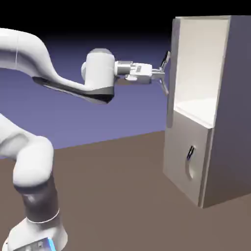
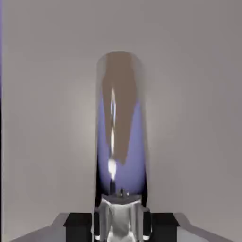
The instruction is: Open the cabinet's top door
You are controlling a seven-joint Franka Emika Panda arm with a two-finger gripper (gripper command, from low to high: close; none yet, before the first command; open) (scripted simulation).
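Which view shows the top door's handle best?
Hand view: the glossy curved handle runs large up the middle, against the top door, lower part between the fingertips. The exterior view shows it small, side-on, gripped by the gripper.

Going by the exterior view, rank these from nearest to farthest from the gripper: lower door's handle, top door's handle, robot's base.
From the gripper:
1. Top door's handle: right at the fingers, upper part of the cabinet.
2. Lower door's handle: below, toward the exterior view's right.
3. Robot's base: bottom left of that view.
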